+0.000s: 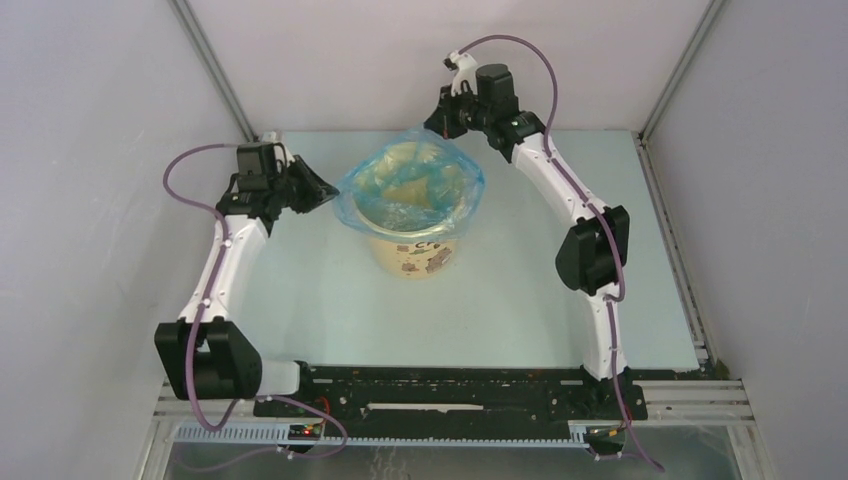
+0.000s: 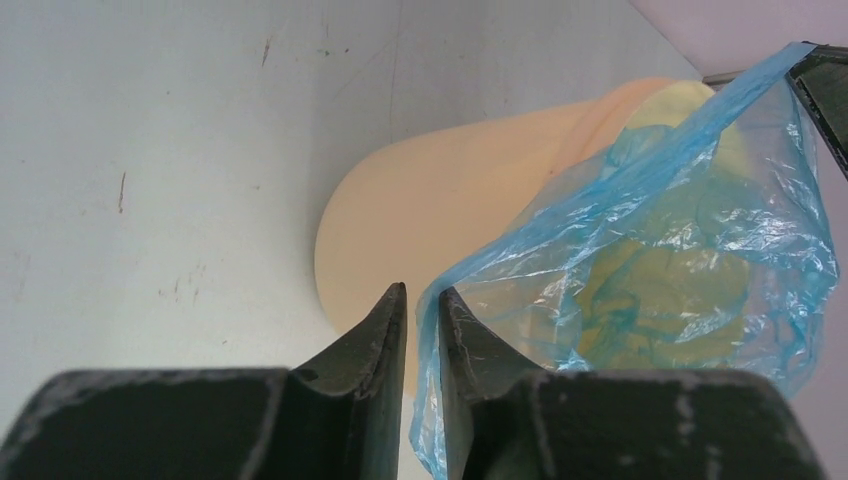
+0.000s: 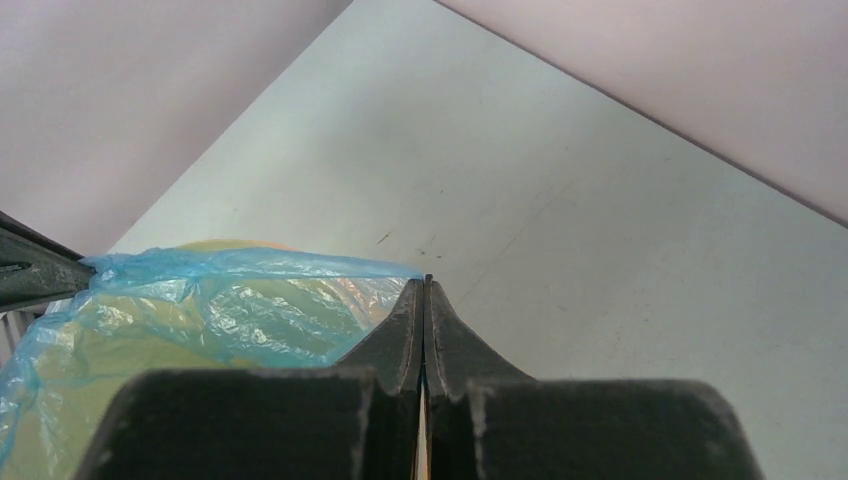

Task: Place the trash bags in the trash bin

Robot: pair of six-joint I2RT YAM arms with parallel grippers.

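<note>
Location: tan-yellow round cylindrical trash bin (image 1: 415, 255), dark marks on wall, upright at centre of pale table (image 1: 300, 300), between both arms. Over bin rim: blue translucent plastic trash bag (image 1: 410, 180), mouth spread open, film hanging inside. State, left gripper (image 2: 421, 290): jaws nearly together, bag edge loose between them at bin's left side. State, right gripper (image 3: 427, 280): jaws fully closed on bag edge at far right rim. Film stretched between both grippers.

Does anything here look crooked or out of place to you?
Yes: the blue trash bag sits lopsided on the tan trash bin. Its far corner is pulled up into a peak, pinched by the right gripper, rather than lying evenly round the rim. Nothing looks spilled or torn.
</note>
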